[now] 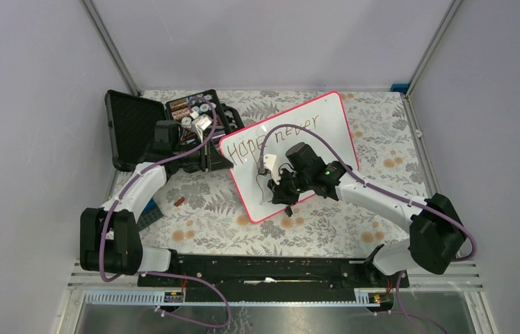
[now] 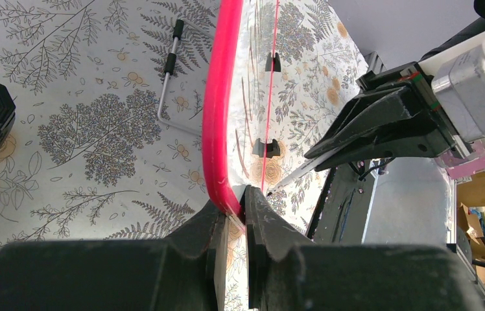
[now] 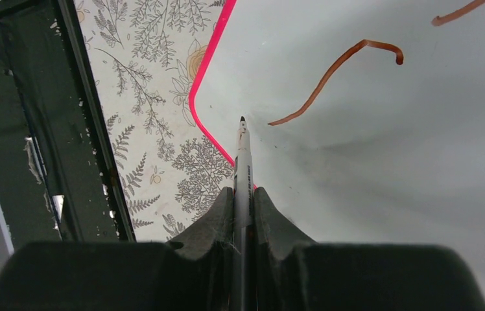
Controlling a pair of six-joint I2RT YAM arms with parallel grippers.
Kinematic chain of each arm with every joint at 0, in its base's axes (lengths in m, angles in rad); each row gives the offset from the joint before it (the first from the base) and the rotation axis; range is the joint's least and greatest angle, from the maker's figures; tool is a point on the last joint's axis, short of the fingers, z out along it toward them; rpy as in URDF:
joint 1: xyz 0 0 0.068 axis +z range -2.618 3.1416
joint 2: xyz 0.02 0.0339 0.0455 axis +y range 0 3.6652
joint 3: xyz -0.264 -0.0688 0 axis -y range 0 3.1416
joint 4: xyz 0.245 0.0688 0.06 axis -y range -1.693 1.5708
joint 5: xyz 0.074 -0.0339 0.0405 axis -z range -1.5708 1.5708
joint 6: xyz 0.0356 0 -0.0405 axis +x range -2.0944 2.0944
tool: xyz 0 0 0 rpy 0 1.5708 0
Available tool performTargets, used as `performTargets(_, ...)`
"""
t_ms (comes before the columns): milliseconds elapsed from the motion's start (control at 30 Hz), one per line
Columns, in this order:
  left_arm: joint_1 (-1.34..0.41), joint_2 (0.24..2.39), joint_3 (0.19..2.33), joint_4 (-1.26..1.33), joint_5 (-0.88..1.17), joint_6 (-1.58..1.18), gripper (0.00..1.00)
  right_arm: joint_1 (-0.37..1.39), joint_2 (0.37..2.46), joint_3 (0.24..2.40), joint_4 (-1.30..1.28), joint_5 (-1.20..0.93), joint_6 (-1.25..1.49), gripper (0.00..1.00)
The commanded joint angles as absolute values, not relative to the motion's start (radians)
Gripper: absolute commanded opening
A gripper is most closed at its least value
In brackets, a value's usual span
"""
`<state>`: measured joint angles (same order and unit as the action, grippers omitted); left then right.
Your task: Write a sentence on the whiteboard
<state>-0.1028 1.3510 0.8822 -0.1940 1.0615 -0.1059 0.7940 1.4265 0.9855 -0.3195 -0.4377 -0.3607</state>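
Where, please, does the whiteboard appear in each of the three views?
Top external: the whiteboard sits at centre, angled.
Left wrist: the whiteboard is seen edge-on up the middle, pinched by the left tool.
Right wrist: the whiteboard shows its white face, filling the right.
Shared landmark: its pink-red rim.

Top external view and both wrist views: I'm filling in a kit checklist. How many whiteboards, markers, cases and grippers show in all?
whiteboard: 1
marker: 1
black case: 1
grippers: 2 (left gripper, right gripper)
Total: 5
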Motion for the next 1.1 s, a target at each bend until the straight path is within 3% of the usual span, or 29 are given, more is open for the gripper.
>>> performTargets(0, -0.112, 1.357, 0.914, -0.188, 1.043, -0.035, 0.00, 0.802, 1.395, 1.055, -0.316, -0.483, -0.332, 0.00)
performTargets(700, -0.113, 1.350, 0.916, -0.201, 1.041, -0.029, 0.00, 0.798, 1.451, 1.124, -0.281, -0.296, -0.325, 0.00)
performTargets(1067, -0.112, 1.359, 0.923, -0.213, 1.040, -0.020, 0.00, 0.715, 1.415, 1.111, -0.316, -0.315, -0.356, 0.00)
